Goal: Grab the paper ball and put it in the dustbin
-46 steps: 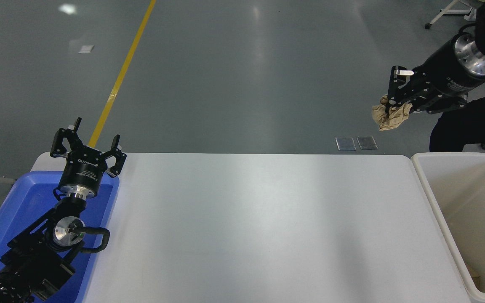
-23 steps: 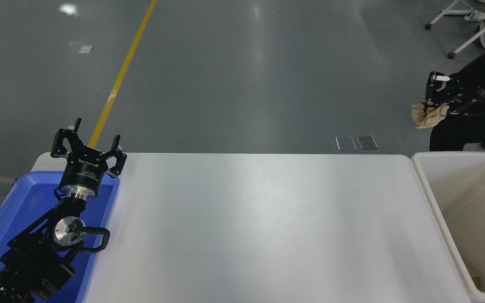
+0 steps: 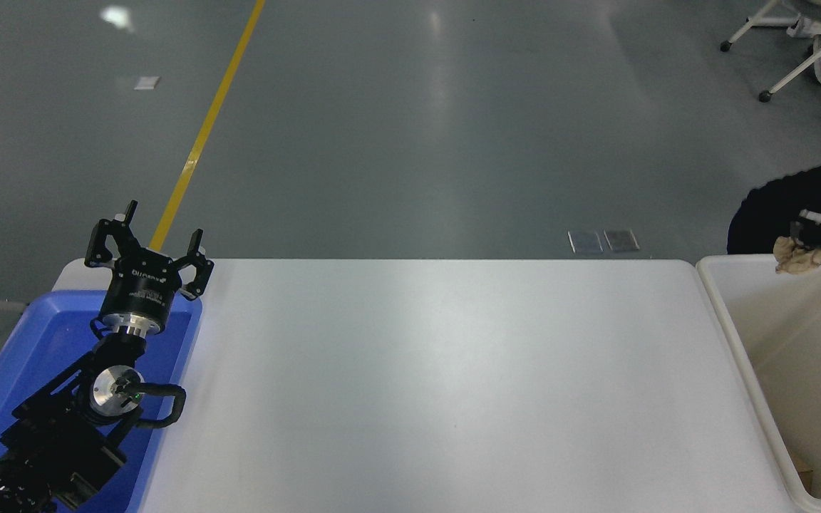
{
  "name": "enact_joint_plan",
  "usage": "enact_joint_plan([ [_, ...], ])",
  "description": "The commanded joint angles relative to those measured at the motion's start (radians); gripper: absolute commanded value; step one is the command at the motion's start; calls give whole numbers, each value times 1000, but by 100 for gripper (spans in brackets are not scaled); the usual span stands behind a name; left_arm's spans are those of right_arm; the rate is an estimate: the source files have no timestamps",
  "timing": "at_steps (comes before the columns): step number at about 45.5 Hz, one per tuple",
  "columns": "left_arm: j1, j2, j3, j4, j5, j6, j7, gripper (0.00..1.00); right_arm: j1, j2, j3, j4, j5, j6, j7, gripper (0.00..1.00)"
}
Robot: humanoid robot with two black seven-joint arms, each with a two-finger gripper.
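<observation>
Paper ball (image 3: 797,255): tan, crumpled, in right gripper (image 3: 809,239) jaws over dustbin (image 3: 720,299).

A grey, smooth floor (image 3: 410,128) fills the upper half of the view and carries soft, pale reflections of overhead light, one bright patch (image 3: 114,14) near the top left corner. A yellow line (image 3: 204,128) runs diagonally across it, from the top edge down toward the worktop's far left corner. A small pale square (image 3: 145,83) lies flat on the floor left of that line. Two small grey metal plates (image 3: 603,241) sit side by side on the floor just beyond the worktop's far edge, toward its right end. The white worktop (image 3: 439,385) is matte, with rounded far corners. At the top right corner stand white legs on castors (image 3: 788,50), seemingly of a chair.
</observation>
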Motion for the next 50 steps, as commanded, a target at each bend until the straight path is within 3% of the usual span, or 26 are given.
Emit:
enact_joint_plan([
  [1, 0, 0, 0, 0, 0, 0, 0, 98, -211, -21, 132, -49, 15, -183, 0, 0],
  [17, 0, 0, 0, 0, 0, 0, 0, 98, -407, -15, 301, -52, 17, -499, 0, 0],
  [41, -2, 0, 0, 0, 0, 0, 0, 98, -461, 12, 353, -51, 17, -554, 0, 0],
  [42, 0, 0, 0, 0, 0, 0, 0, 98, -462, 10, 353, -52, 17, -565, 0, 12],
  [44, 0, 0, 0, 0, 0, 0, 0, 98, -462, 8, 353, -52, 15, -591, 1, 53],
  [45, 0, 0, 0, 0, 0, 0, 0, 98, -459, 4, 353, -52, 15, -611, 1, 83],
  [46, 0, 0, 0, 0, 0, 0, 0, 98, -456, 4, 353, -52, 15, -624, 3, 96],
  [50, 0, 0, 0, 0, 0, 0, 0, 98, -449, 10, 353, -51, 14, -637, 3, 100],
])
